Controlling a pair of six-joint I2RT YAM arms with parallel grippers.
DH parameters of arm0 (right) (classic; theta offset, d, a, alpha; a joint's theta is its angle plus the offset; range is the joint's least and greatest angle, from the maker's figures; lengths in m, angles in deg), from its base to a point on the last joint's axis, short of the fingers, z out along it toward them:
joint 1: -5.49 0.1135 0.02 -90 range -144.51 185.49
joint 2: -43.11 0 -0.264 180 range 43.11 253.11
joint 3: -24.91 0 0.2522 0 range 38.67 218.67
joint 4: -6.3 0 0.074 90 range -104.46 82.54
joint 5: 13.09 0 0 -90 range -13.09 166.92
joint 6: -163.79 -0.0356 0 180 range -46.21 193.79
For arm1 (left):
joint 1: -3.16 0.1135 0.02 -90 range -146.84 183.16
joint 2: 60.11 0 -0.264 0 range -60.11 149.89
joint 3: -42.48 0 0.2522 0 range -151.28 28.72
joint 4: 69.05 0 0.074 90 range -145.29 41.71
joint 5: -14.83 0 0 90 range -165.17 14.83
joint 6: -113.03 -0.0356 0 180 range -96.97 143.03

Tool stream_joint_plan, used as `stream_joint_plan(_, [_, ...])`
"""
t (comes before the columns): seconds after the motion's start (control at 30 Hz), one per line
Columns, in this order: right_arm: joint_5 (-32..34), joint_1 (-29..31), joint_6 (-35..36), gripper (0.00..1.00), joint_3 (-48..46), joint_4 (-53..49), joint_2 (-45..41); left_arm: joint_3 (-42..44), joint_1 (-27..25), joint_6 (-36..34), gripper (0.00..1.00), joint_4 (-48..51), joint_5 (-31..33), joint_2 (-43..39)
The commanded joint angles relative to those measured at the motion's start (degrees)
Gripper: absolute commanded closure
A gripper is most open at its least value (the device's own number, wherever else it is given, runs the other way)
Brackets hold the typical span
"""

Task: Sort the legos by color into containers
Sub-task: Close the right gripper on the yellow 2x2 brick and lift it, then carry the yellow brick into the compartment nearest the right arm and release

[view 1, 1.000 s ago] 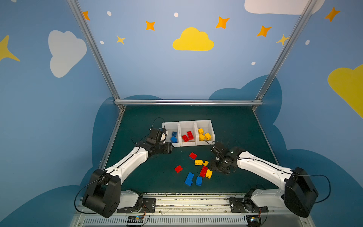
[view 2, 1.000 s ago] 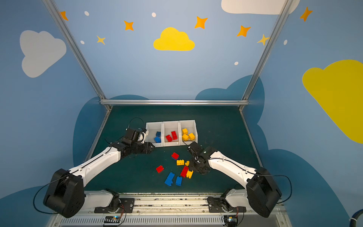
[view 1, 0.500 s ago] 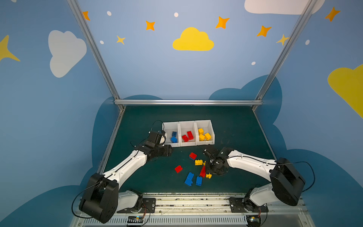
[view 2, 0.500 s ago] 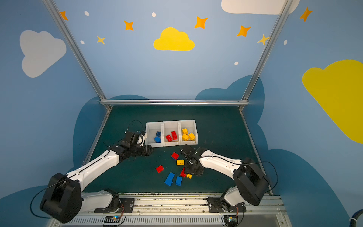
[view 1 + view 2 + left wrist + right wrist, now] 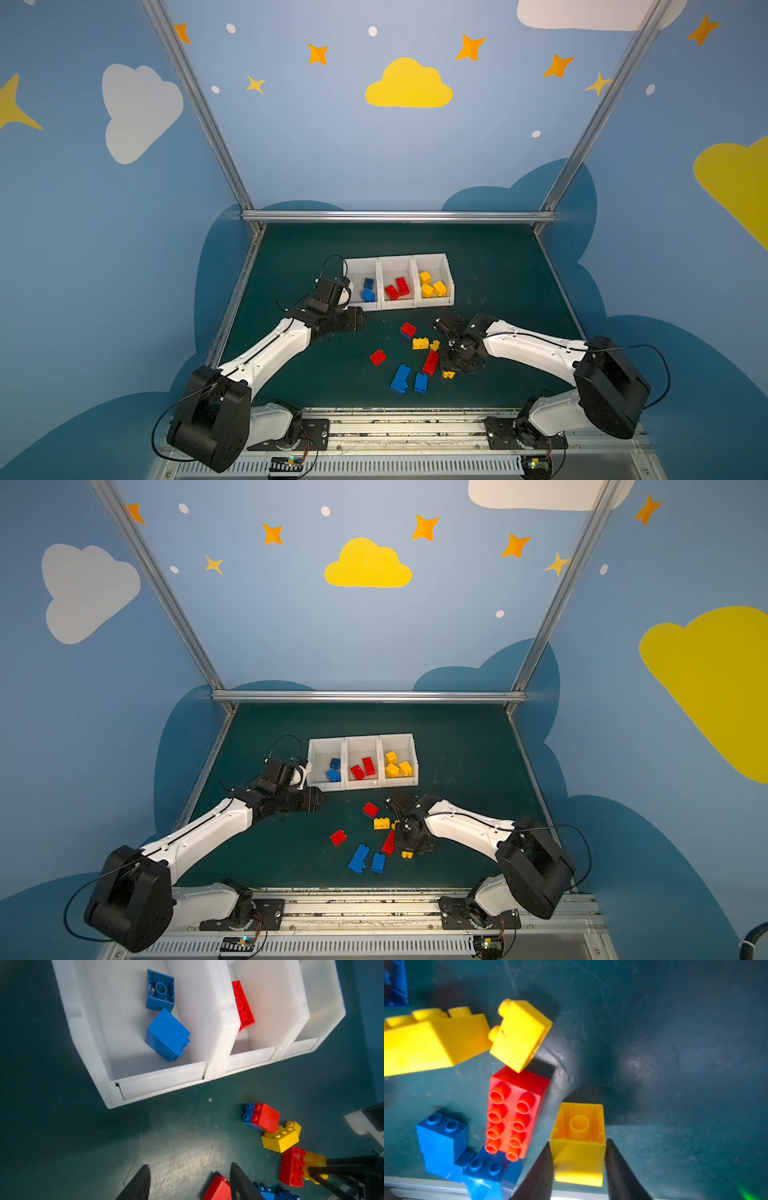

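- Beside my right gripper (image 5: 578, 1141), a red oblong (image 5: 515, 1113) lies studs-up, just next to one finger. Two blue bricks (image 5: 444, 1142) sit past it, touching each other.
- A small yellow piece (image 5: 519, 1034) leans on the oblong's far end.
- The right fingers press both sides of a yellow brick (image 5: 579, 1159). It is square, and its hollow underside faces the wrist camera.
- That brick is low over the mat (image 5: 675, 1043), at the right edge of the loose pile and well apart from the bins (image 5: 162, 1086).
- In both top views the bins hold blue on the left, red in the middle and yellow on the right.
- My left gripper (image 5: 189, 1164) hangs in front of the left bin, fingers apart with mat and part of a red brick in view between them.
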Motion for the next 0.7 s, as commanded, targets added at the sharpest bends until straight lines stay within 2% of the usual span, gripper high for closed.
stream_joint_plan(0.0, [-0.33, -0.22, 0.08, 0.64, 0.29, 0.16, 1.78, 0.7, -0.23, 0.06, 0.39, -0.35, -0.39, -0.93])
stream_joint_plan(0.27, [1.37, -2.78, 6.24, 0.72, 7.17, -3.61, 1.85, 1.24, -0.28, 0.17, 0.38, -0.22, 0.25, -2.01])
stream_joint_plan(0.47, [1.86, -10.0, 16.06, 0.72, 19.92, -7.19, 4.1, 1.83, -0.33, 0.7, 0.38, -0.32, -0.04, -2.95])
stream_joint_plan(0.67, [5.06, -15.1, 24.77, 0.73, 34.98, -9.91, 12.51, 3.16, -0.54, 1.7, 0.38, -0.04, 0.05, -5.49])
